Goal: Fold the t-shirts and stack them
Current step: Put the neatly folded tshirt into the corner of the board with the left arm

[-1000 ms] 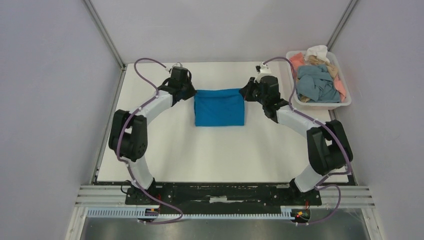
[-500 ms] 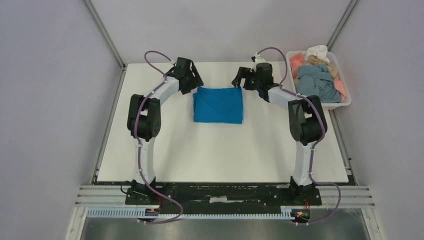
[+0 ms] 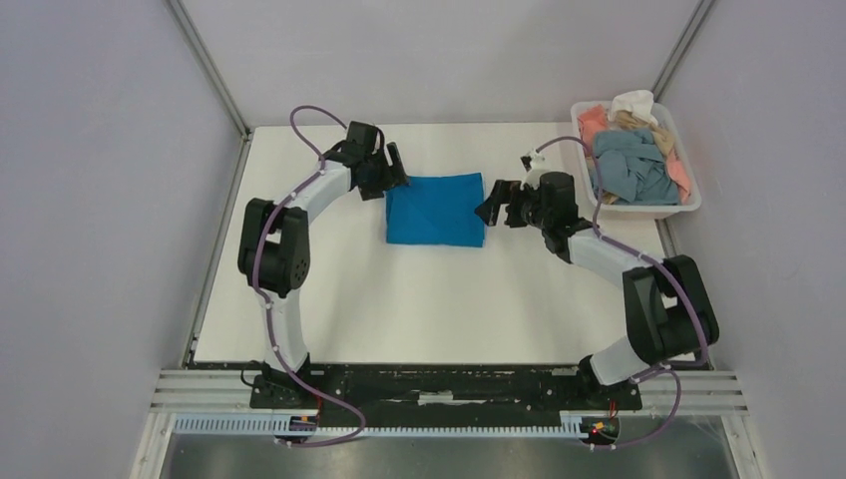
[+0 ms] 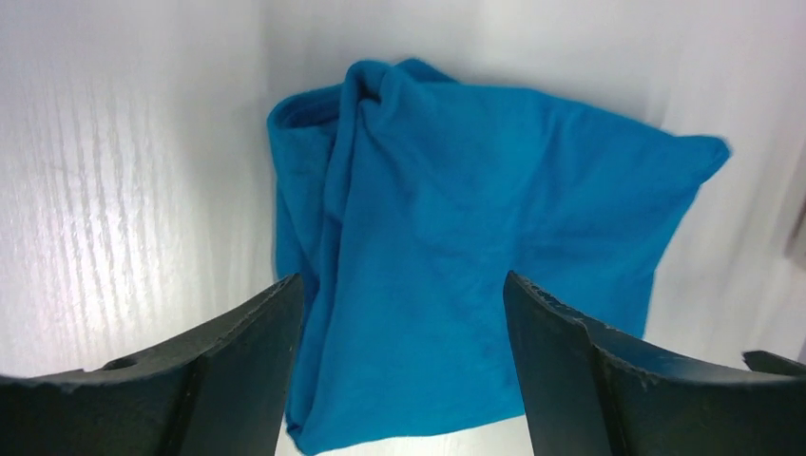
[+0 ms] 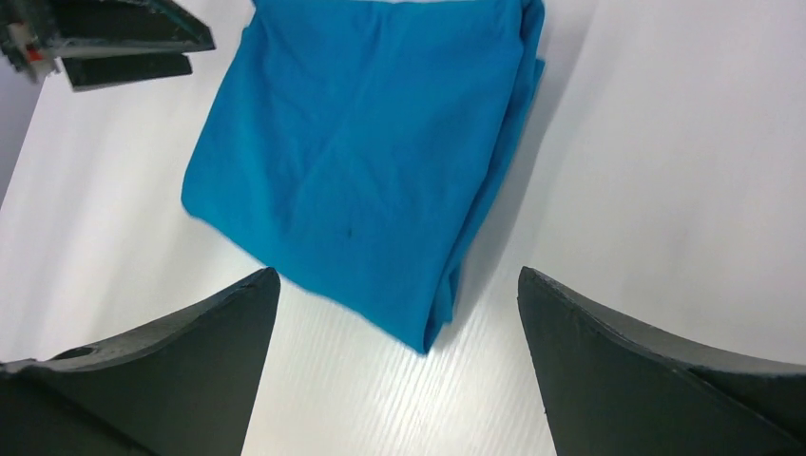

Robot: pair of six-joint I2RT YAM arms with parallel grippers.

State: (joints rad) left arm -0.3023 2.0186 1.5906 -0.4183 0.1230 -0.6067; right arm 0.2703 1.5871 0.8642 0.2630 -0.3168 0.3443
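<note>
Blue cloth: in the top view, the bright blue t-shirt [image 3: 436, 210], folded into a rough rectangle, lies flat on the white table [image 3: 399, 299], towards its far middle. We see the left gripper [image 3: 396, 172] just beside the shirt's far left corner, its jaws spread and holding nothing. The right gripper [image 3: 489, 203] stands just beside the shirt's right edge, likewise spread wide and empty. At the far right corner the white plastic tray [image 3: 688, 205] holds a crumpled heap: a grey-blue garment [image 3: 631, 170], a salmon pink garment [image 3: 593, 120], a tan garment [image 3: 629, 122] and a white garment [image 3: 634, 103].

In the left wrist view, we look between two dark fingers [image 4: 238, 380], set well apart, onto the blue shirt. Its thick, bunched layers run along the left side and its smooth face spreads to the right. We cannot tell whether the fingertips touch the cloth.

In the right wrist view, the two widely parted fingers frame the same shirt from the other side. Its stacked fold edges face us, and the left gripper shows at the upper left.
</note>
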